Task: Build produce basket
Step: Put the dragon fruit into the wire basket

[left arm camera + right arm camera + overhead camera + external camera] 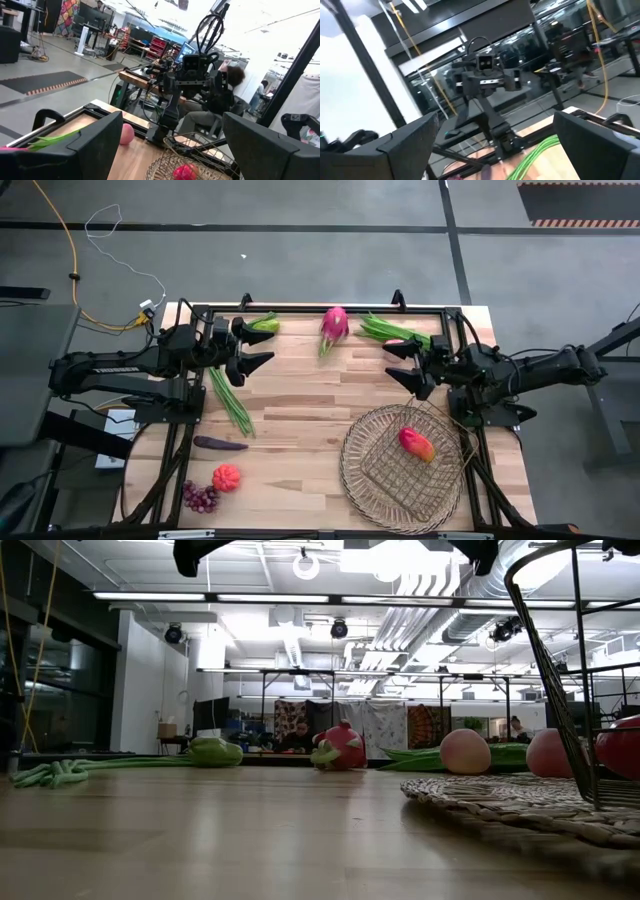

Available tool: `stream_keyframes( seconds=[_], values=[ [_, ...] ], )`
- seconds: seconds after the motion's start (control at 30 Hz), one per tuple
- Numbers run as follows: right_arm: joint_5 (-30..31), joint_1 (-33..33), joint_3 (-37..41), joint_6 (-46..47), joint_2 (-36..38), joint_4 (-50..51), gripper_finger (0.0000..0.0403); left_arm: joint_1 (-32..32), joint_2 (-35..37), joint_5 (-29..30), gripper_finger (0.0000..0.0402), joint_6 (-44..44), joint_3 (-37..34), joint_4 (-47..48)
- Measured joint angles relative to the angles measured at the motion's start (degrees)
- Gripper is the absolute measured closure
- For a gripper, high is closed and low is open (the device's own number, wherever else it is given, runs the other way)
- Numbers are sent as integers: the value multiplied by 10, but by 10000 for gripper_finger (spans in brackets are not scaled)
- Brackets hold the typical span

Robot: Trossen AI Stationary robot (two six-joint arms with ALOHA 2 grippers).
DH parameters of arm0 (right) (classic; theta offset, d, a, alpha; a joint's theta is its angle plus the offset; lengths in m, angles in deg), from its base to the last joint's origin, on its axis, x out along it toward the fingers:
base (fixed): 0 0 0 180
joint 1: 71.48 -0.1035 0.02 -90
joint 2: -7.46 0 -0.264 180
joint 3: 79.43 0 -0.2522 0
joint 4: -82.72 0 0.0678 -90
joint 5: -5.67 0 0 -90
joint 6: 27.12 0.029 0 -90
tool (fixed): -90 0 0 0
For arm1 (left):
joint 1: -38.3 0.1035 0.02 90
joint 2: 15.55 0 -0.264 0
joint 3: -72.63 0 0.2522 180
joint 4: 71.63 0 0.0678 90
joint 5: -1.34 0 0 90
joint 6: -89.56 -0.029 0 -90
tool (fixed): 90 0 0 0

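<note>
High view, left to right: left gripper (262, 350) hovers with fingers spread, empty, beside a green bean bunch (230, 400): limp, best taken mid-length. Dragon fruit (334, 324) looks firm; grasp the body. Right gripper (401, 362) is likewise spread, empty. Basket (352, 470) holds one red-orange fruit (416, 444).

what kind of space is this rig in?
Likely a robotics lab or workshop: exposed ducts and strip lights overhead, concrete floor with striped hazard tape, and more workbenches behind the wooden table.
</note>
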Motion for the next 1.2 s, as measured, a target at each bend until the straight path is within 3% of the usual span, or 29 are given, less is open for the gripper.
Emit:
stream_keyframes(
  seconds=[0.57, 0.67, 0.77, 0.87, 1.2],
  values=[
    [1, 0, 0, 15, 0, 10, 18, 0, 0, 1, 74, -9, 0, 1],
    [4, 0, 0, 18, 0, 12, 18, 0, -9, 53, 74, 37, 7, 20],
    [22, 0, 0, 18, 0, 14, 18, 1, -56, 115, 74, 73, 51, 120],
    [31, 0, 0, 18, 0, 14, 18, 14, -129, 123, 74, 80, 107, 218],
    [35, 0, 0, 46, 0, 24, 18, 83, -426, 105, 74, 174, 240, 279]
  ],
)
